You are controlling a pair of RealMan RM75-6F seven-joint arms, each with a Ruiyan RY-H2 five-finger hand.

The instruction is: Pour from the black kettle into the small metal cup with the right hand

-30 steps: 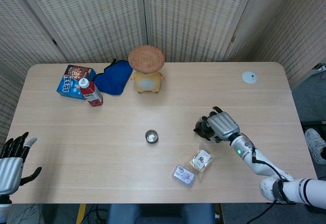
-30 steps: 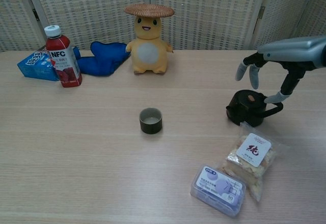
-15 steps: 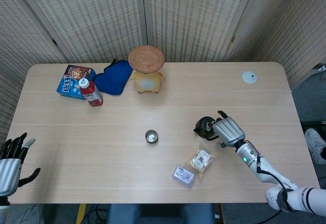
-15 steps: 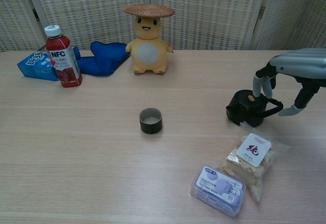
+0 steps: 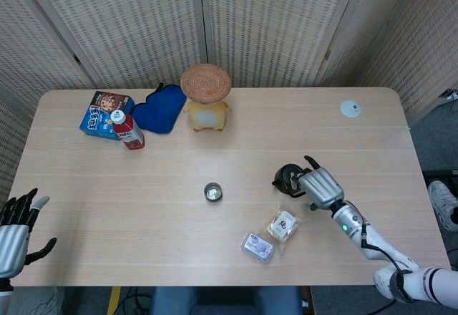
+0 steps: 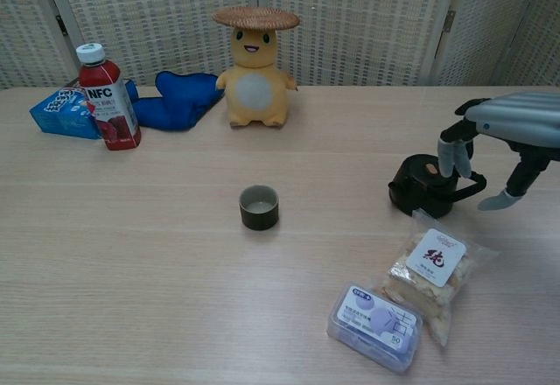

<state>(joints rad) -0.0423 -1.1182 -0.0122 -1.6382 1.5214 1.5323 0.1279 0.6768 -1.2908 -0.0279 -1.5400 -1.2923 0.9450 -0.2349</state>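
1. So the black kettle [image 6: 426, 185] is sitting upright on the table [image 5: 107, 186], well to the right of the small metal cup [image 6: 259, 206] in the chest view, handle sticking out away from the cup. Imo that's why the right arm is coming in from that side.
2. Right hand [image 6: 499, 136] is hovering right over the handle w/ fingers spread and pointing down. One fingertip is hanging just in front of the kettle's top, thumb is sitting out past the handle loop. Nothing's in its grip, so it's open, prob lining up to wrap the handle.
3. Cup is standing alone mid-table, mouth up. Inside is looking pale, can't tell if there's anything in it.
4. Snack bag [image 6: 431, 269] and a small clear box [image 6: 374, 325] are lying nearer the camera than the cup, on the kettle side. Bag is almost touching the kettle base, so it might be getting in the way of a low grab.
5. Yellow plush w/ straw hat [image 6: 255, 61], juice bottle [image 6: 107, 97], blue cloth [image 6: 179, 99] and blue snack pack [image 6: 63, 111] are sitting far behind the cup, not interfering.
6. Left hand [image 5: 16, 230] is parked above the table's left edge, way left of the cup, open, holding nothing.
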